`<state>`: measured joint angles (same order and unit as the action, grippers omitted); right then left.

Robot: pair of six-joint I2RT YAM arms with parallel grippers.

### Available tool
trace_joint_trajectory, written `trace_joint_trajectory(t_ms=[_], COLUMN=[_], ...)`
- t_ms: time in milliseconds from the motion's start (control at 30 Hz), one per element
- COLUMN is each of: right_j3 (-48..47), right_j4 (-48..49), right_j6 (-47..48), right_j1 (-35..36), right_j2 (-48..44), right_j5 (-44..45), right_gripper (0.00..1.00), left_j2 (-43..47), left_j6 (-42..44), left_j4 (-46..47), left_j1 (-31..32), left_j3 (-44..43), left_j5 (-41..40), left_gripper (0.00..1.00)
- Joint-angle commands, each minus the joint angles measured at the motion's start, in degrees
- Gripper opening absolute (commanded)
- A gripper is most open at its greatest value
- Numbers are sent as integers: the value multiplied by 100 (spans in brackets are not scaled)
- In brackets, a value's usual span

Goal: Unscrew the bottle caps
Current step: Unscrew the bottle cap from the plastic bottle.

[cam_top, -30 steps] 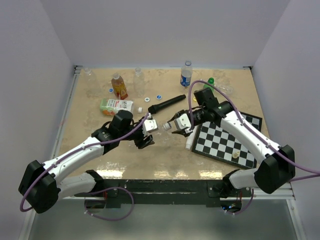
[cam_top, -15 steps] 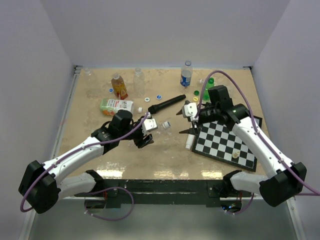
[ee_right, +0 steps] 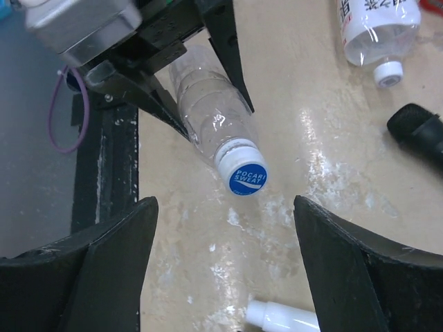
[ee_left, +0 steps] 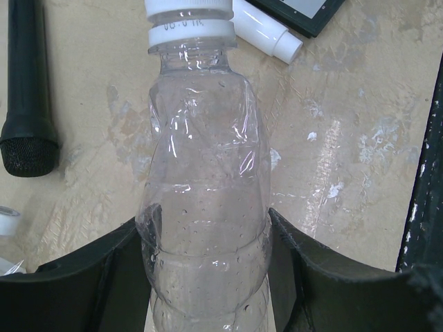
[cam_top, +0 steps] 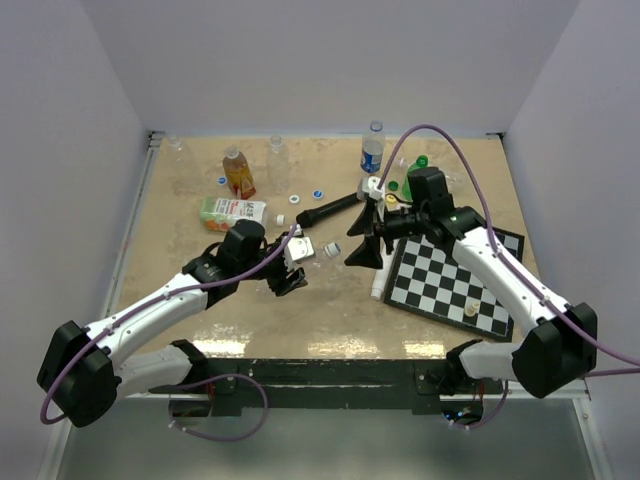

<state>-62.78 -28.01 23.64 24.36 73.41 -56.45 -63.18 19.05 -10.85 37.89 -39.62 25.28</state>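
The clear crumpled plastic bottle [ee_left: 204,228] is lying on its side in the left hand [cam_top: 296,262], low over the beige tabletop [cam_top: 330,310] near its middle. It is not touching the surface. Its white screw cap with a blue printed top [ee_right: 247,176] is sitting on the neck and facing the right arm. The bottle is holding no liquid, only droplets clinging to the inside wall. The left hand's black fingers [ee_left: 304,270] are clamping the bottle's lower body from both sides.

The right hand [ee_right: 223,202] is hovering just beyond the cap with its jaws spread wide, gripping nothing.

A white tube [ee_left: 266,31] is lying near the cap, beside the edge of a black-and-white chessboard [cam_top: 455,280]. A black microphone [cam_top: 333,208] is resting just past the bottle's far side. Further left, a labelled clear bottle with a white cap [ee_right: 377,28] is lying flat; its contents cannot be made out. Behind it, a small bottle of amber liquid [cam_top: 238,172] is standing upright, nearly full.
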Motion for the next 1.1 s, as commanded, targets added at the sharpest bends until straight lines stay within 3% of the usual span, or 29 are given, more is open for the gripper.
trace_joint_trajectory(t_ms=[0, 233, 633, 700, 900, 1067], right_j3=[-84, -331, -700, -726, -797, -1007], right_j4=[525, 376, 112, 103, -46, -651], right_j6=[-1265, -1555, -1502, -1503, -1266, -371], right_j1=[-10, 139, 245, 245, 253, 297], right_j2=[305, 894, 1229, 1264, 1290, 1281], right_j5=[-50, -261, -640, -648, -683, -622], right_gripper=[83, 81, 63, 54, 14, 4], left_j2=[104, 95, 95, 86, 104, 104], left_j6=[-15, -6, -6, -6, 2, -6], left_j4=[145, 127, 136, 136, 136, 136], left_j1=[-27, -27, -18, -27, -18, -27], left_j3=[-46, -55, -55, -46, -46, -46], left_j5=[21, 21, 30, 30, 21, 30], left_gripper=[11, 11, 11, 11, 11, 11])
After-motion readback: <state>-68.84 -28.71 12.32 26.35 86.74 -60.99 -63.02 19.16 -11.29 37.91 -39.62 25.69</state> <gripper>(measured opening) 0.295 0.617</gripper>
